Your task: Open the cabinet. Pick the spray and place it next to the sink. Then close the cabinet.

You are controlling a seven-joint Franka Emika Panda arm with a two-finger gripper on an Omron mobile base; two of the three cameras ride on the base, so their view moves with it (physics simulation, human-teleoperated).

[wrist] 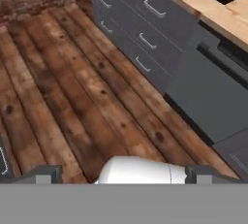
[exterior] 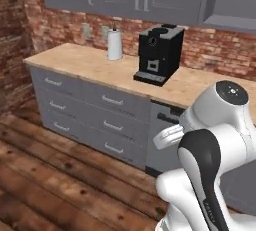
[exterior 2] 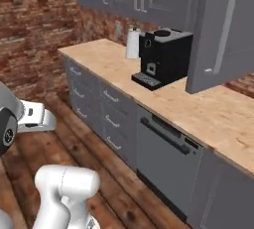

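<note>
Your gripper (wrist: 123, 173) hangs over the plank wood floor (wrist: 58, 97) with its jaws spread wide, holding nothing. The cabinet (exterior 2: 225, 29), a flat grey door with one long silver bar handle, hangs above the pale wooden counter (exterior 2: 208, 109). One boxy black coffee machine (exterior: 159, 54) and one white cylindrical paper roll (exterior: 115, 44) stand on the counter, close together.

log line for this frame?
phase: approach | gripper: open, empty, over floor | cabinet: door wide open | coffee machine: on counter | spray: unseen
</note>
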